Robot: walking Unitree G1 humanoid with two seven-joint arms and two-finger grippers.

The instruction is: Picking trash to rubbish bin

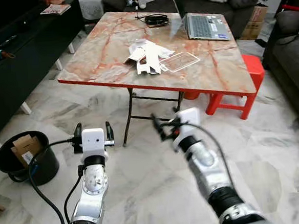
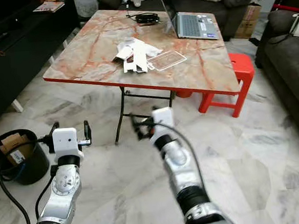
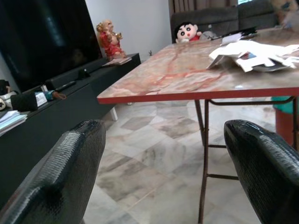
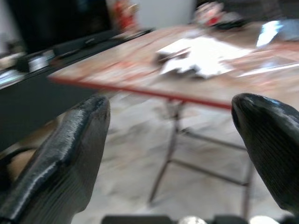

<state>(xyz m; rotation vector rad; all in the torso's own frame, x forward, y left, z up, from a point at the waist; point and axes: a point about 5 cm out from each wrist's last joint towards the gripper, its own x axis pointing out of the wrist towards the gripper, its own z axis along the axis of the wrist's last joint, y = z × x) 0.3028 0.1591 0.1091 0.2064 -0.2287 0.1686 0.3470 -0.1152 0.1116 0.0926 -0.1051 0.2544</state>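
White paper and cardboard scraps (image 1: 148,55) lie in a loose pile at the middle of the marble-patterned table (image 1: 100,69), beside a clear plastic pack (image 1: 179,61). The same scraps (image 3: 252,53) appear in the left wrist view. A black rubbish bin (image 1: 9,165) holding cardboard stands on the floor at my left. My left gripper (image 1: 93,127) is open and held just above table height in front of the table, just right of the bin. My right gripper (image 1: 166,125) is open too, raised in front of the table's near edge, and is blurred. Nothing is between either pair of fingers (image 3: 70,172).
A laptop (image 1: 205,26) and a black cable coil (image 1: 156,19) sit at the table's far side. A red stool (image 1: 240,90) stands under its right corner. A black TV cabinet (image 1: 26,43) runs along the left, and dark sofas (image 1: 289,56) stand behind and at right.
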